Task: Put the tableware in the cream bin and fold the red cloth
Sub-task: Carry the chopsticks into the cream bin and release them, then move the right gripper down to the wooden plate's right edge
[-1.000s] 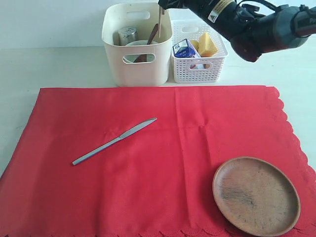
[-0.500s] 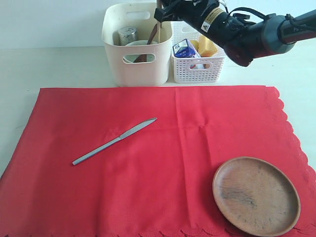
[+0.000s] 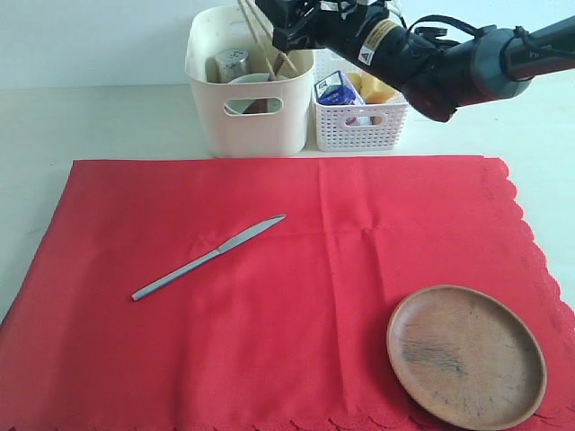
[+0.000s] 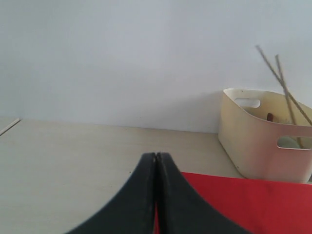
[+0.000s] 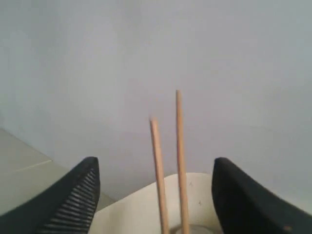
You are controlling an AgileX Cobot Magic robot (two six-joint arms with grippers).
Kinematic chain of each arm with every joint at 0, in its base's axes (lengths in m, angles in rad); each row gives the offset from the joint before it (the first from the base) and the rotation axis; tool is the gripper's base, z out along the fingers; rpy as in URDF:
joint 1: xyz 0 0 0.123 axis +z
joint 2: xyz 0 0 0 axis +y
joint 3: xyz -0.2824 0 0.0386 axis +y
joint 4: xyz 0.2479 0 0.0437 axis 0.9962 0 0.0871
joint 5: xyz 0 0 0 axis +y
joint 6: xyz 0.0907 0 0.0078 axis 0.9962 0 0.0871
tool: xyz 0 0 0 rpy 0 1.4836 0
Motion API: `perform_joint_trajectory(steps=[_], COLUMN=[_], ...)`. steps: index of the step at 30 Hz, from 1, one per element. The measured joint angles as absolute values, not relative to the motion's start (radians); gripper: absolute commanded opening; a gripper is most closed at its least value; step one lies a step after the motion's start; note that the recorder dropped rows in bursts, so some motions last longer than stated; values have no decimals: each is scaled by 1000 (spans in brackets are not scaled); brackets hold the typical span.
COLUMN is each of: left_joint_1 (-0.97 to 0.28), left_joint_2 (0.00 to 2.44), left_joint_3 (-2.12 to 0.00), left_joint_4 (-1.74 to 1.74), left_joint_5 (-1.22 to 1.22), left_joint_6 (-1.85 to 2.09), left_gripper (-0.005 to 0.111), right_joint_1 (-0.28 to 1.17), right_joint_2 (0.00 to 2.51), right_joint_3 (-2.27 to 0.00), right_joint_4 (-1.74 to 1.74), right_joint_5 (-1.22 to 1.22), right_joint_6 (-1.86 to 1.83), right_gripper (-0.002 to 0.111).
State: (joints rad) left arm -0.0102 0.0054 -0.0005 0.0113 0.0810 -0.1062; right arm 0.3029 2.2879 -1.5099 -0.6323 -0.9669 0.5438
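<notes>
1. The two chopsticks (image 3: 256,36) stand in the cream bin (image 3: 252,126). Their tops lean over its rim, and their low ends are down by the bowl (image 3: 252,83) and the cup (image 3: 232,63).
2. The bin sits on the worktop (image 3: 108,117) just past the far edge of the red cloth (image 3: 296,305). A white basket (image 3: 359,126) of food is right beside it.
3. I think the step now is to finish dropping the sticks and get clear of them.
4. To do it well, I would lift my arm straight up and keep the jaws wide. Then nothing should catch a stick and flip it back out.
5. I would not swing sideways while I am low, because the sticks lean and could be knocked over the rim.
6. My right pincer (image 5: 155,165) hangs over the bin and is wide open. Both sticks stand in the gap and touch neither jaw, so it holds nothing.
7. My left pincer (image 4: 157,161) is closed tight with nothing in it. It waits high above the table, off to the side, well apart from the bin.
8. The knife (image 3: 208,257) and the plate (image 3: 465,356) lie on the cloth. They need to go in the bin before I can fold the cloth.
</notes>
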Motion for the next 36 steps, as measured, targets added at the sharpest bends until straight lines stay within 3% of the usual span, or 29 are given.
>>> perform_joint_trajectory(steps=[5, 8, 12, 17, 21, 26, 36], left_joint_1=[-10, -10, -10, -10, -10, -10, -10], left_joint_2=[5, 5, 5, 5, 5, 5, 5], left_joint_3=[-1, -1, -1, -1, -1, -1, -1], left_joint_4=[11, 11, 11, 11, 11, 11, 11], left_joint_5=[81, 81, 81, 81, 81, 81, 81], left_joint_6=[-106, -106, -106, -106, -106, -106, -106], left_gripper=[3, 3, 3, 3, 3, 3, 3], right_joint_1=[268, 192, 129, 70, 29, 27, 27], right_joint_2=[2230, 2105, 1950, 1734, 1550, 1377, 1240], right_joint_3=[-1510, -1510, -1505, -1350, -1166, -995, -812], right_joint_4=[-927, -1297, -1675, -1735, -1742, -1742, -1600], right_joint_5=[-969, -973, -1004, -982, -872, -747, -752], right_joint_6=[757, 1059, 1387, 1576, 1603, 1594, 1468], right_gripper=[66, 65, 52, 20, 10, 2, 1])
